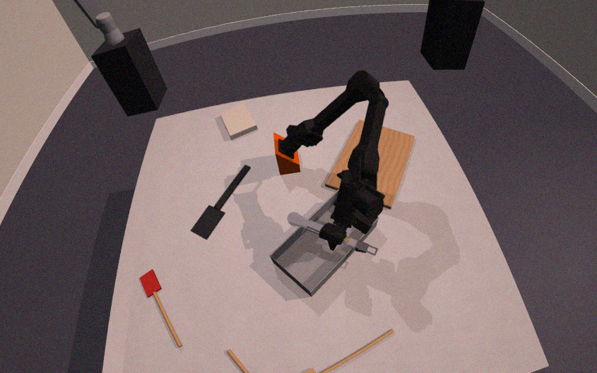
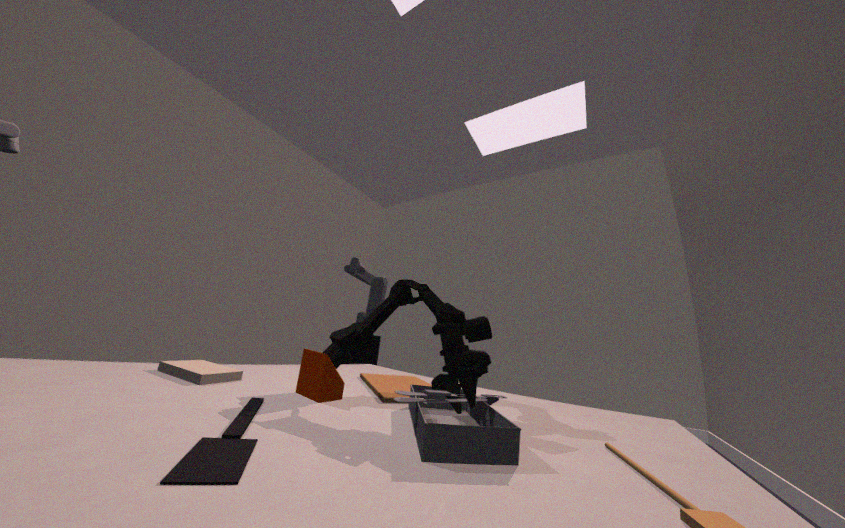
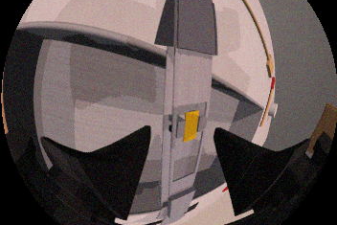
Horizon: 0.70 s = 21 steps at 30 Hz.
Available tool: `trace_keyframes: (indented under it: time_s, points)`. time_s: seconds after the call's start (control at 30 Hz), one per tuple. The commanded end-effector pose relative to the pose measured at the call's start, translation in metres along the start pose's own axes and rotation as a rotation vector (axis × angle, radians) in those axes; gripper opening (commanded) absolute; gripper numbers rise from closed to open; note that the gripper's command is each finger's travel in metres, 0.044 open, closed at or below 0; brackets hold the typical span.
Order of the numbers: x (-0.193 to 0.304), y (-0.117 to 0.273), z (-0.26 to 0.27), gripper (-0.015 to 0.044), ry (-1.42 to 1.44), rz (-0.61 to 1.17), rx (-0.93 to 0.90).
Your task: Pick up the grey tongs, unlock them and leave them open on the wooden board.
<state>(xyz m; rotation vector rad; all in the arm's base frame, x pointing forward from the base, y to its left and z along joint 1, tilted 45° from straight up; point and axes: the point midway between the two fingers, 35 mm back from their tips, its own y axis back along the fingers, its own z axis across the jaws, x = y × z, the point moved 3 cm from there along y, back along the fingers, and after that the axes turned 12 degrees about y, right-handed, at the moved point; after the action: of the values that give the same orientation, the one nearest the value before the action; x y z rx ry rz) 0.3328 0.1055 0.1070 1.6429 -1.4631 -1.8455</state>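
Note:
The grey tongs lie across the roasting tin, with the dark hinge end and its wire loop past one long wall. A yellow piece shows near the hinge. My gripper is open and points down over the tin, with one fingertip on each side of the tongs. In the wrist view a gap shows between each finger and the tongs. The wooden board lies behind the tin, partly hidden by the arm.
An orange block stands at the arm's base. A black spatula and a pale block lie to the left. A red-headed spatula and wooden-handled tools lie toward the front.

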Motion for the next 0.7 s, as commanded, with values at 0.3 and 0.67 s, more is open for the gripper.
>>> trace_keyframes:
  time_s: [0.3, 0.67]
  points:
    - [0.0007, -0.0086, 0.0015, 0.0155, -0.001, 0.001, -0.002]
    - [0.0007, -0.0086, 0.0015, 0.0042, -0.001, 0.001, -0.002]
